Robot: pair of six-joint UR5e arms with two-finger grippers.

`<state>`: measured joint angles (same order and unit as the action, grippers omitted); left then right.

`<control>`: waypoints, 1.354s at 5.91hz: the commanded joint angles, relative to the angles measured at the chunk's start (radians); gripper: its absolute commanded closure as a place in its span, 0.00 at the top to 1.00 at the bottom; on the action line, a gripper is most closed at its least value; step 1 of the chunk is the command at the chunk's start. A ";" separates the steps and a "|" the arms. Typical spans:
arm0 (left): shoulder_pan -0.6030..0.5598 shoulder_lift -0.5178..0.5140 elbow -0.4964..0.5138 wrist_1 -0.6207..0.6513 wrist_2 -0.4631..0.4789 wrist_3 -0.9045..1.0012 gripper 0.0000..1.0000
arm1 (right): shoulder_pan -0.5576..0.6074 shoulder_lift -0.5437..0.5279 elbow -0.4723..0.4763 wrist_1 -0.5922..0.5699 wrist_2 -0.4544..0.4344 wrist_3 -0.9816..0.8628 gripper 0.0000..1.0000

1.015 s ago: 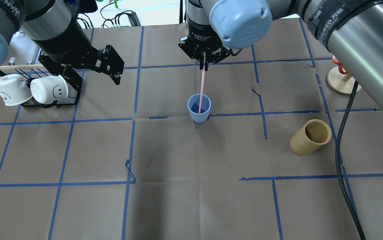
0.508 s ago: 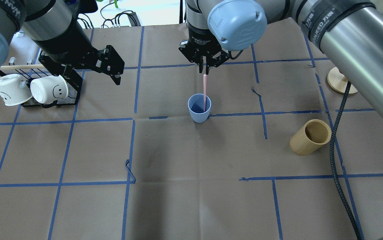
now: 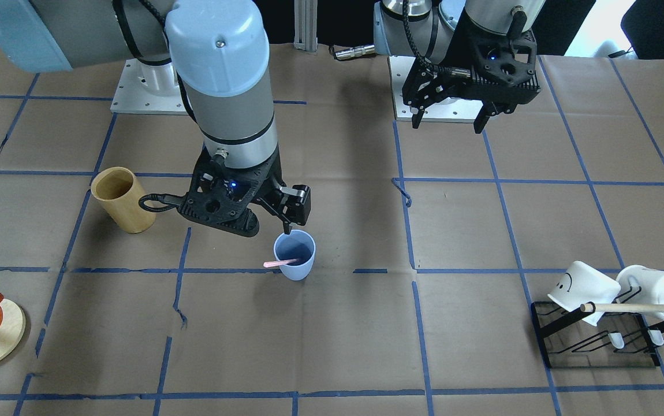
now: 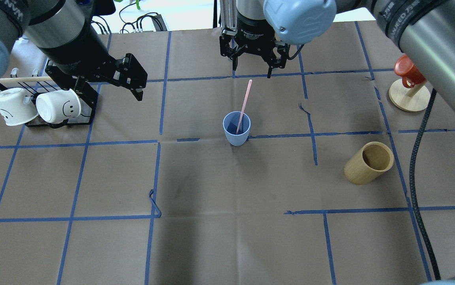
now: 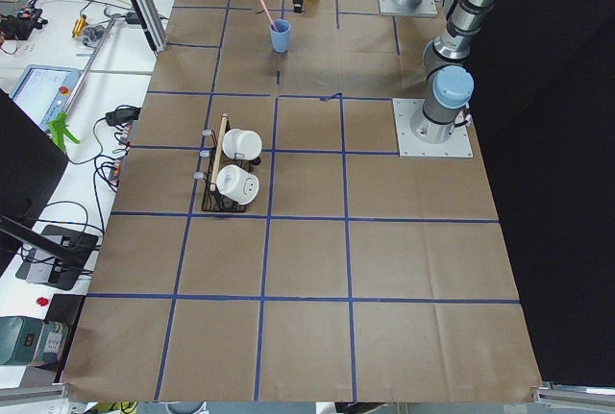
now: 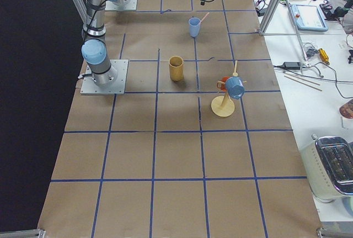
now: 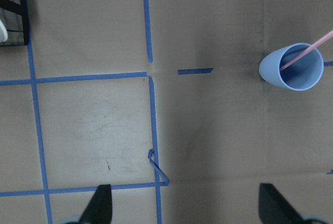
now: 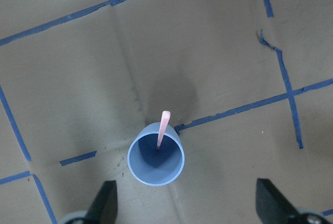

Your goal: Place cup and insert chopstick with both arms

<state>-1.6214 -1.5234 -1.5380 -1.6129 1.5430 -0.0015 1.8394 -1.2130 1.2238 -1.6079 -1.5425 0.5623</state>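
The light-blue cup (image 4: 236, 128) stands upright near the table's middle; it also shows in the front view (image 3: 295, 254). A pale-pink chopstick (image 4: 245, 102) rests inside it, its lower end in the cup, leaning on the rim with its top free. My right gripper (image 4: 251, 71) is open and empty, above and just beyond the cup; its wrist view looks straight down on the cup (image 8: 155, 160) and the chopstick (image 8: 163, 125). My left gripper (image 4: 109, 90) is open and empty, off to the left near the mug rack; its wrist view shows the cup (image 7: 291, 67) at the right.
A tan wooden cylinder (image 4: 369, 162) stands at the right. A black rack (image 4: 75, 114) with two white mugs and a long wooden rod (image 4: 25, 79) is at the left. A wooden stand (image 4: 407, 99) with a red mug is at far right. The right arm's black cable (image 4: 413, 178) hangs there.
My right gripper opened, let go of the chopstick and drew back from the cup. The chopstick dropped into the cup and now leans on the rim. The left arm has not moved.
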 commanded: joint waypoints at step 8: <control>0.000 0.000 0.001 0.001 -0.001 0.000 0.98 | -0.239 -0.348 0.301 0.205 -0.036 -0.429 1.00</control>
<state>-1.6218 -1.5232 -1.5383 -1.6133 1.5418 -0.0015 1.6009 -1.5336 1.4831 -1.3560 -1.5780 0.1321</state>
